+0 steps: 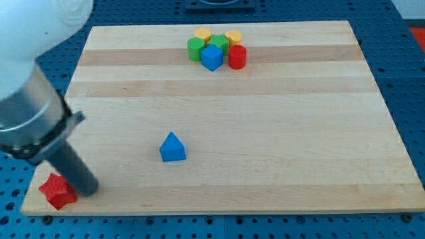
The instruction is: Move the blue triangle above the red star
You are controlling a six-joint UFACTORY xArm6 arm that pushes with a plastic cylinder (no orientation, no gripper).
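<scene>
My tip (88, 190) is down at the view's bottom-left corner of the wooden board (279, 126), touching the red star (58, 191) on its right side. No pincer here, only a bare rod, so nothing is clasped. The blue triangle (172, 147) sits apart, up and to the tip's right. Far off toward the view's top, a cluster: yellow, green, blue cube (212, 57), red cylinder (237, 57)

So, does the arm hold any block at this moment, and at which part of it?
Nothing is held: the arm ends in a plain rod. My tip stands beside the red star, on its right in the view, seemingly touching. The blue triangle lies apart, untouched.
</scene>
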